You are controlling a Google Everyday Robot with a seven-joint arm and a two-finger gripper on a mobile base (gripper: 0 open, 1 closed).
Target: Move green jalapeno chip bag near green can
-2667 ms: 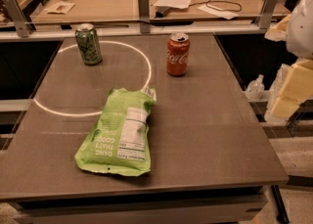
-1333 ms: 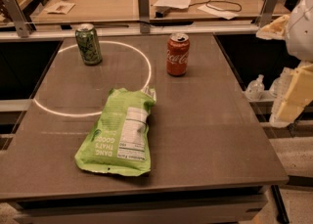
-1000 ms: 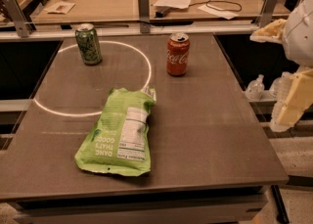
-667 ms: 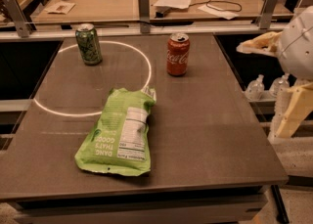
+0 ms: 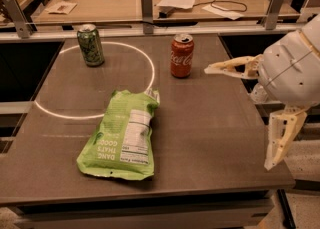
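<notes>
The green jalapeno chip bag (image 5: 122, 135) lies flat at the middle front of the dark table, nutrition panel up. The green can (image 5: 90, 45) stands upright at the far left, inside the white circle. My gripper (image 5: 237, 118) hangs over the table's right side, well to the right of the bag. It is open wide and empty. One pale finger (image 5: 231, 67) points left toward the red can; the other finger (image 5: 278, 140) points down near the right edge.
A red Coca-Cola can (image 5: 181, 55) stands upright at the far middle, close to my upper finger. A white circle (image 5: 150, 73) is marked on the table (image 5: 210, 138). A metal rail (image 5: 210, 29) and a cluttered desk (image 5: 125, 3) lie behind.
My gripper has moved left from the right edge in over the table, and its upper finger now reaches toward the red can. The bag and both cans have not moved.
</notes>
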